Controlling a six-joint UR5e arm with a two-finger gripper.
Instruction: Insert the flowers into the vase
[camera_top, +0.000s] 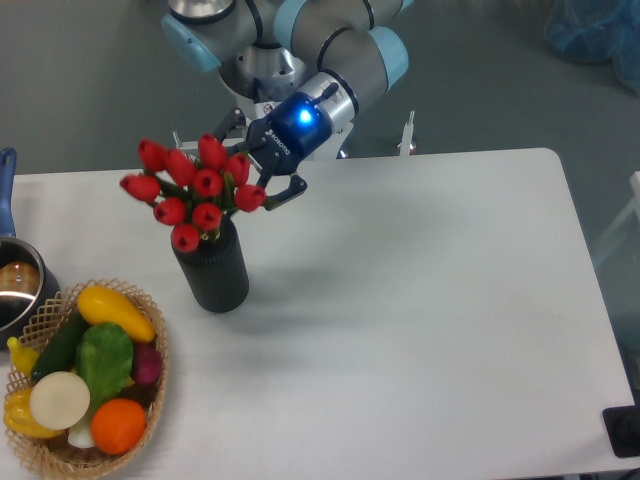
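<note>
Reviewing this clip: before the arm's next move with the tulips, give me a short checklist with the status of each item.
1. Stems inside the vase mouth: ok, the flowers sit with buds just above the rim.
2. Vase upright on the table: ok.
3. Gripper open or closed: open.
4. Bunch straight: not ok, it leans left.
5. Retreat path up and right: ok, nothing stands there.
6. Wicker basket apart from the vase: ok.

White table (420, 300) — black vase (212, 270), wicker basket (85, 385) (front-left corner), metal pot (18, 290)
</note>
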